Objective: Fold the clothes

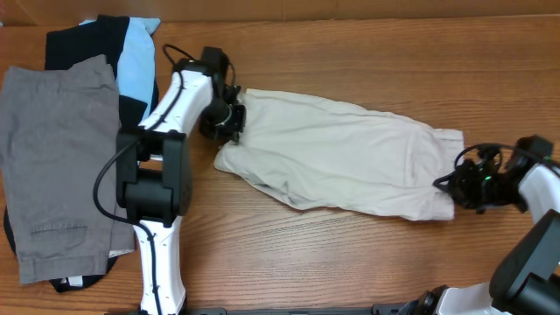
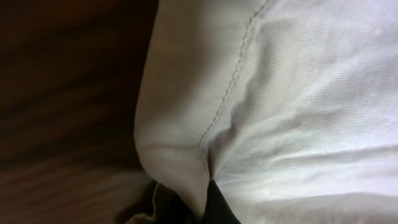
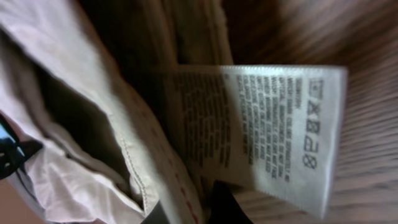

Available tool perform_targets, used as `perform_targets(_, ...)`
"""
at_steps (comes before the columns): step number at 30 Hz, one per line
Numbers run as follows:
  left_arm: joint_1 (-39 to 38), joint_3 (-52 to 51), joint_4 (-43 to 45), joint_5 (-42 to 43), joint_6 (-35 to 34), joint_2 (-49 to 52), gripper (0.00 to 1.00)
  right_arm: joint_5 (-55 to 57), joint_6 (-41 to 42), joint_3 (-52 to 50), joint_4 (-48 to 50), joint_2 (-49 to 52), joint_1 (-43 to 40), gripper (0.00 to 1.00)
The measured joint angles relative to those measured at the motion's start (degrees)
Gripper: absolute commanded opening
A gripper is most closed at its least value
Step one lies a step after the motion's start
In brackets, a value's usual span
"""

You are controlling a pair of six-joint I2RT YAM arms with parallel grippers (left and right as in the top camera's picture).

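Note:
The beige shorts [image 1: 341,153] lie stretched across the middle of the wooden table, folded lengthwise. My left gripper [image 1: 234,121] is at their left end, shut on the fabric; the left wrist view shows a stitched seam and a pinched fold of the shorts [image 2: 273,93] at my fingertips [image 2: 208,208]. My right gripper [image 1: 457,181] is at their right end, shut on the waistband edge. The right wrist view shows the shorts' edge [image 3: 93,106] between my fingers [image 3: 193,208], with the white care label [image 3: 280,130] hanging beside them.
Grey shorts [image 1: 61,166] lie at the far left on top of a black and light-blue garment [image 1: 131,52]. The left arm's base [image 1: 153,188] stands between that pile and the beige shorts. Bare wood [image 1: 350,254] lies in front.

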Motion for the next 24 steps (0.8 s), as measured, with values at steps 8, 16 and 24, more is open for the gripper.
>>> perform_targets(8, -4.5, 0.0, 0.9, -1.0, -4.1, 0.0, 0.04, 0.2, -5.5, 17.5, -15.4, 0.2, 5.8, 0.04)
perform_targets(16, -4.7, 0.0, 1.0, -1.1, -6.5, 0.0, 0.04, 0.6, -1.5, 25.7, -13.0, 0.2, 26.7, 0.04)
perform_targets(24, -4.7, 0.0, 1.1, -1.1, -7.3, 0.0, 0.04, 3.9, 7.5, 25.9, -4.3, 0.2, 47.2, 0.04)
